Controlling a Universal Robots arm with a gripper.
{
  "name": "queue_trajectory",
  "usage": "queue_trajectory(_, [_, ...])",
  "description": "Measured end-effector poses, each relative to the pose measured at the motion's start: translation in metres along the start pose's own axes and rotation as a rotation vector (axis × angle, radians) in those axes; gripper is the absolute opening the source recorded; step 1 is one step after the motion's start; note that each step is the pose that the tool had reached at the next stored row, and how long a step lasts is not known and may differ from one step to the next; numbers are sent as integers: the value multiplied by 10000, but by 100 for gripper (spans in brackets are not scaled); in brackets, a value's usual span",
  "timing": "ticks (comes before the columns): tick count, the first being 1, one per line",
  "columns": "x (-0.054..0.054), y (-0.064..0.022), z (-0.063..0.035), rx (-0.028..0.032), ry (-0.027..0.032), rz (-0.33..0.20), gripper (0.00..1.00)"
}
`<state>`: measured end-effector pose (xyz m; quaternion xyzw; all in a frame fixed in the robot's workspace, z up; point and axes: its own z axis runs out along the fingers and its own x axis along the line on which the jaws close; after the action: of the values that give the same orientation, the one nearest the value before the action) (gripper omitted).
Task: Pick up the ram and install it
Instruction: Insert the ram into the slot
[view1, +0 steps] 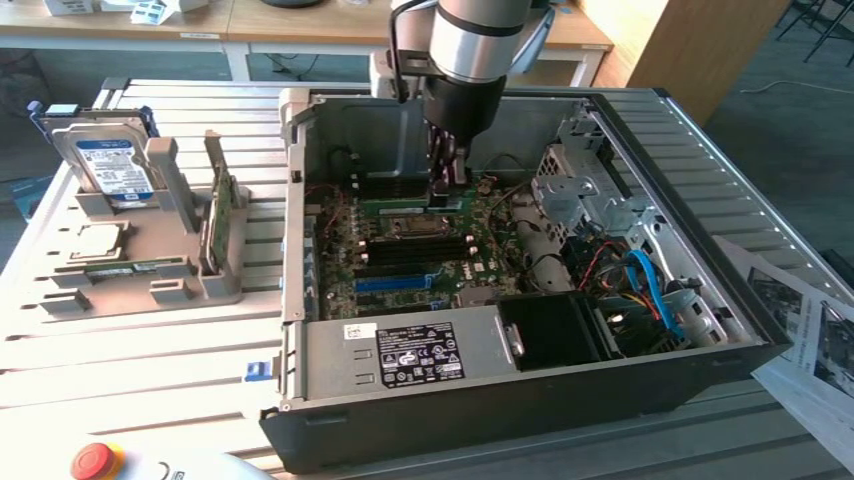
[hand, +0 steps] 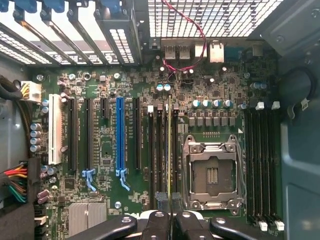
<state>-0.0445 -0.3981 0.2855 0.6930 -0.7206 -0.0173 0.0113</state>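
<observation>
gripper (hand: 170, 217) clamping ram (hand: 170, 150) edge-on, slots (hand: 156, 150) close alongside

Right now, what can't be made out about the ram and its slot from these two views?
- Its label and chips: edge-on in the wrist view, so both faces are hidden.
- The near slot latches: in the wrist view, they are behind the fingers.
- Power supply label text: too small in the exterior view.

- The ram (hand: 170, 150) is a slim green stick, seen edge-on, standing on its long edge.
- It runs along the dark slots (hand: 160, 150), held above them.
</observation>
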Motion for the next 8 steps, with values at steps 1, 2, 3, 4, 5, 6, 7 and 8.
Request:
queue_trajectory(1, [2, -10, -1, -1, 1, 0, 12])
queue_trajectory(2, [4, -20, -1, -3, 1, 1, 12])
queue_trajectory(3, [5, -30, -2, -4, 1, 0, 12])
queue_trajectory(4, [7, -41, -2, -5, 1, 0, 12])
queue_trajectory(5, [9, -53, -3, -6, 2, -1, 12])
queue_trajectory(6, [10, -63, -4, -7, 2, 0, 12])
queue_trajectory(7, [11, -71, -4, -7, 2, 0, 12])
queue_trajectory(8, [12, -73, -4, -7, 2, 0, 12])
